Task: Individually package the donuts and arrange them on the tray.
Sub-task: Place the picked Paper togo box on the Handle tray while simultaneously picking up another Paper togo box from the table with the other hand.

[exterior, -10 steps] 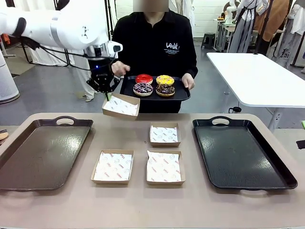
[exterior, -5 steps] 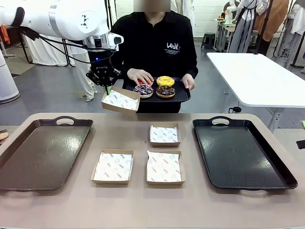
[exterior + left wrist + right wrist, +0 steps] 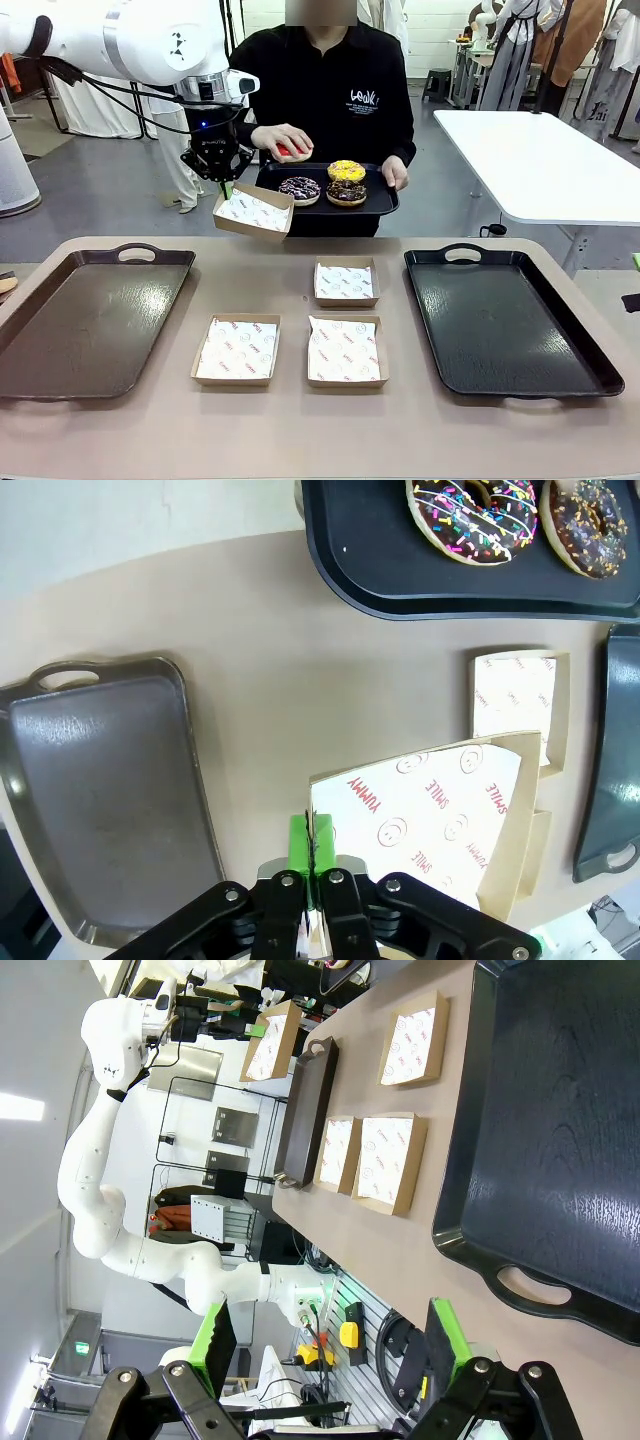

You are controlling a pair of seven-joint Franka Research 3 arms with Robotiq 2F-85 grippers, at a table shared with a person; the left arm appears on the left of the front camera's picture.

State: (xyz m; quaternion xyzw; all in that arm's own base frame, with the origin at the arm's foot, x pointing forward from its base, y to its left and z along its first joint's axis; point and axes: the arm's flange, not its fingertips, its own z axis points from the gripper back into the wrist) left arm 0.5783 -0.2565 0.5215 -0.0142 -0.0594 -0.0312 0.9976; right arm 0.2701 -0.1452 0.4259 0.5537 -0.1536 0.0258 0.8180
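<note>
One paper-lined box (image 3: 253, 213) is clamped by its rim in the left gripper (image 3: 226, 186), above the surface (image 3: 300, 430). Just right of it, the donuts (image 3: 300, 187) sit on the person's held tray (image 3: 386, 203), a hand (image 3: 283, 138) over the red donut (image 3: 285, 152). The right gripper (image 3: 328, 1338) gapes wide.

Red donut (image 3: 287, 152) half-hidden, 3 sprinkled donuts (image 3: 346, 170) flat on tray (image 3: 384, 199).

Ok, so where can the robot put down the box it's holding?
Both big trays are bare: the brown tray left, the black tray right. On the table, the gap behind the front-left box, left of the far box, is free too. The middle is crowded with three paper boxes.
</note>
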